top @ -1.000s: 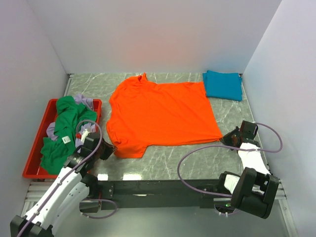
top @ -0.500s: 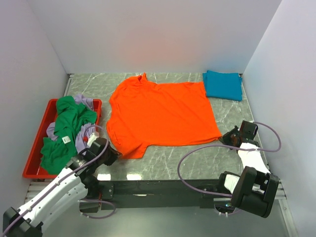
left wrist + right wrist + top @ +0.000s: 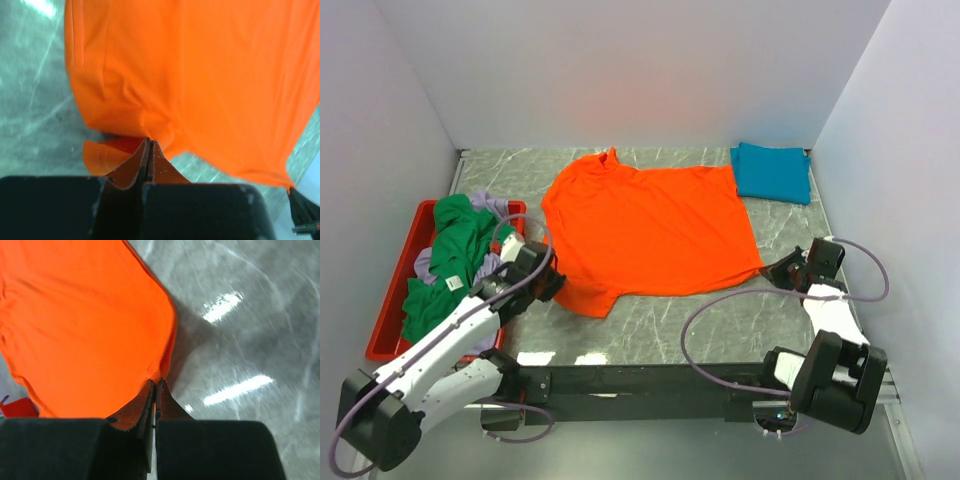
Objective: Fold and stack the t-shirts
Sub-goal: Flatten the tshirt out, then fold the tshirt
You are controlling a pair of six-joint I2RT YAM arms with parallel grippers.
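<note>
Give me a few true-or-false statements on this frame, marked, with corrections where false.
The bright orange cloth t-shirt lies spread on the grey marbled table. True.
The left gripper hangs open above it. False: it is shut on the shirt's near left edge.
The right gripper pinches the shirt's near right corner. True.
The folded teal-blue t-shirt sits in the shallow red plastic tray. False: it lies at the table's far right; the tray holds a green t-shirt and a lavender t-shirt.

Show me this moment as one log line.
left gripper: shut on orange t-shirt, near-left edge | right gripper: shut on its near-right corner | teal t-shirt: folded, far right
</note>
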